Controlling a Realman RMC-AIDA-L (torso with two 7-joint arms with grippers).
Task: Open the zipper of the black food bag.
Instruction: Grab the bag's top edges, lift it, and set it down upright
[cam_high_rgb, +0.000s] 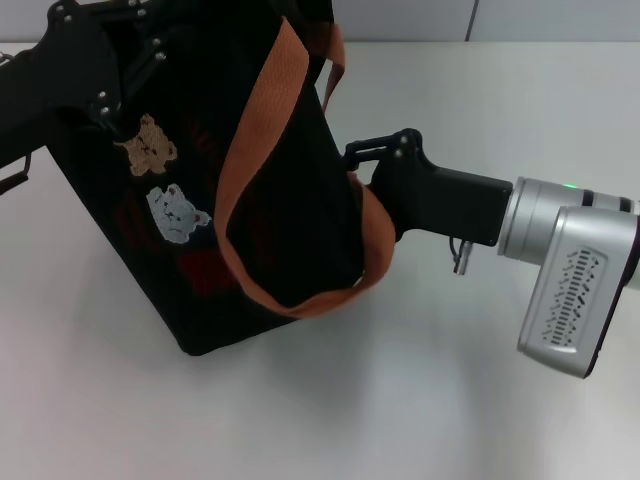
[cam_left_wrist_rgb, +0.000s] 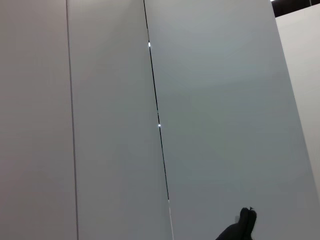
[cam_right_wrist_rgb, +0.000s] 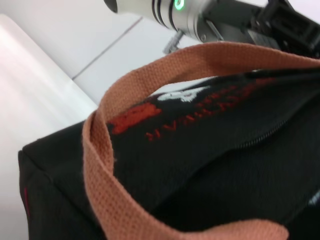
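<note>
The black food bag (cam_high_rgb: 200, 200) stands tilted on the white table (cam_high_rgb: 450, 400), its bear patches (cam_high_rgb: 165, 180) facing me and two orange handles (cam_high_rgb: 250, 150) draped over it. My left gripper (cam_high_rgb: 125, 75) holds the bag's top edge. My right gripper (cam_high_rgb: 368, 165) reaches in from the right and meets the bag's right edge beside the handle loop; the bag hides its tips. In the right wrist view the zipper (cam_right_wrist_rgb: 262, 135) runs as a dark track along the bag's top (cam_right_wrist_rgb: 200, 165), under an orange handle (cam_right_wrist_rgb: 150, 75).
White table surface lies around the bag, bounded by grey wall panels (cam_left_wrist_rgb: 200, 100) behind. The left arm's silver wrist (cam_right_wrist_rgb: 165, 7) shows beyond the bag in the right wrist view. The left wrist view shows only wall and a dark edge (cam_left_wrist_rgb: 240, 227).
</note>
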